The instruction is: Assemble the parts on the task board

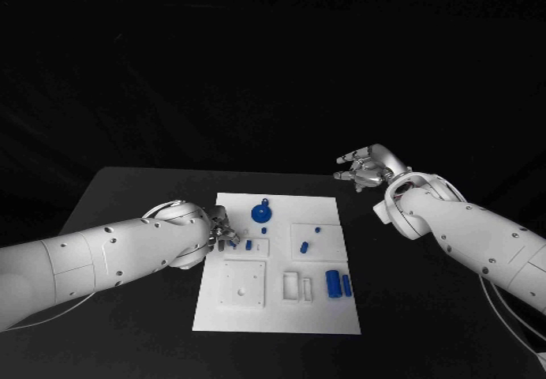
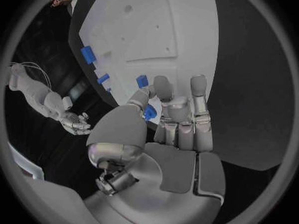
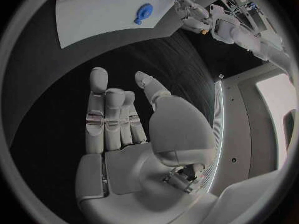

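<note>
Left hand pinches a small blue part over the task board; right hand is free and partly open.

The left hand (image 2: 171, 122) is above the left side of the white task board (image 1: 324, 209), and its thumb and one finger close on a small blue part (image 2: 149, 113), while the middle fingers stay curled. Just beyond its fingertips another blue piece (image 2: 142, 80) stands on the board, and further away lie two more. The right hand (image 1: 366, 167) hovers over the black table (image 1: 136, 189), well apart from the board's far right corner. Its fingers are close together, and it holds nothing. A round blue part (image 1: 260, 212) lies on the board, near the left hand.
</note>
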Tool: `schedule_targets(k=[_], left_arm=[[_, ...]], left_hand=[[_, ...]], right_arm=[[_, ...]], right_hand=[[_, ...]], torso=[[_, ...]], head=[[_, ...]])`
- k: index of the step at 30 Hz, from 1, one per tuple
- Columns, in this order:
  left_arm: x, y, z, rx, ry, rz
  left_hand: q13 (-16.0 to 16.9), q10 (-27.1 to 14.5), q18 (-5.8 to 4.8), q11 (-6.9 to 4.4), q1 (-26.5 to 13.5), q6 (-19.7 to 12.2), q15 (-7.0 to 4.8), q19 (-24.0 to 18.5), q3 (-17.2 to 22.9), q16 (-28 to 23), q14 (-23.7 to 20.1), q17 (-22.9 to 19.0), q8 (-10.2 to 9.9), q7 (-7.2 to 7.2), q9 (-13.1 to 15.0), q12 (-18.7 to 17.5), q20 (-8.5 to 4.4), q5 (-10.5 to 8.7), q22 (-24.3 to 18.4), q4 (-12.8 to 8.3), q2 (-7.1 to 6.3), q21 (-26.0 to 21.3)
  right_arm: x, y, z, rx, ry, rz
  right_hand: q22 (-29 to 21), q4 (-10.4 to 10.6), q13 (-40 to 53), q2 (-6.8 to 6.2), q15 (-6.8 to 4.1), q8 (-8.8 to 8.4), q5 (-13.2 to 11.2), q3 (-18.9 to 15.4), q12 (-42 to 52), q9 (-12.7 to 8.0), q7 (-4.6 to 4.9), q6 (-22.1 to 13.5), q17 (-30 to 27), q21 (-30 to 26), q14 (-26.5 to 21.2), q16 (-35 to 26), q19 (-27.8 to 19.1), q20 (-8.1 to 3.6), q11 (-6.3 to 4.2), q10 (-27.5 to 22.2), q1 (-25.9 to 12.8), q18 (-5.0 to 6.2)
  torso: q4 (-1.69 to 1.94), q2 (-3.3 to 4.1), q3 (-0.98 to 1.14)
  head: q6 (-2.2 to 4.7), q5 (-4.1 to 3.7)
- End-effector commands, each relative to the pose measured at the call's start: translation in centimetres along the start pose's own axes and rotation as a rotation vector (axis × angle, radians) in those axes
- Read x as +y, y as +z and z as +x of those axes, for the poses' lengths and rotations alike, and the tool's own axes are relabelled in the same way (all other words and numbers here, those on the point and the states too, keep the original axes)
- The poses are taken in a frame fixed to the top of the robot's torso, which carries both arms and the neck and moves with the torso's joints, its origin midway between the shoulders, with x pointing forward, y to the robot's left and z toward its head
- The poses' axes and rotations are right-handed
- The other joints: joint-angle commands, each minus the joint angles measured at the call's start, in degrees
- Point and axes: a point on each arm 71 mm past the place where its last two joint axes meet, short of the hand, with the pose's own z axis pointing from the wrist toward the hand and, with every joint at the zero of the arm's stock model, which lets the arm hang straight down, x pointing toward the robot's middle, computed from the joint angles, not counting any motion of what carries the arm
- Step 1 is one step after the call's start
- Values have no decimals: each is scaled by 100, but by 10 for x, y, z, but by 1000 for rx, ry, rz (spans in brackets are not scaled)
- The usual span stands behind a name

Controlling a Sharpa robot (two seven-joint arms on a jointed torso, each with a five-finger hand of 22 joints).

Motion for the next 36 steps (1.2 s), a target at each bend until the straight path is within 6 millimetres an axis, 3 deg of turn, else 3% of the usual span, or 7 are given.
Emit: schedule_targets(k=[1,36], left_arm=[[-2,1,2,-7,22,18],[1,0,9,60,64,-3]], left_hand=[[-4,271,112,-50,52,519,-3,3,128,-22,29,5,40,-502,924,34,28,10,101,-126,11,25],[-30,269,104,-45,71,508,-2,1,137,-59,33,21,28,-495,900,36,20,0,100,-115,19,20]], right_arm=[[1,0,1,14,-3,-8],[0,-1,1,16,-7,-8]], right_hand=[[3,-14,5,-14,-5,22,4,27,-15,-1,-5,-47,-5,12,5,-12,183,0,-16,-23,-11,118],[5,-15,8,-6,-6,23,0,22,-13,-1,-5,-44,-9,10,6,-15,186,0,-16,-20,-27,118]], torso=[[1,2,-4],[2,1,-2]], head=[[-10,-1],[-48,1]])
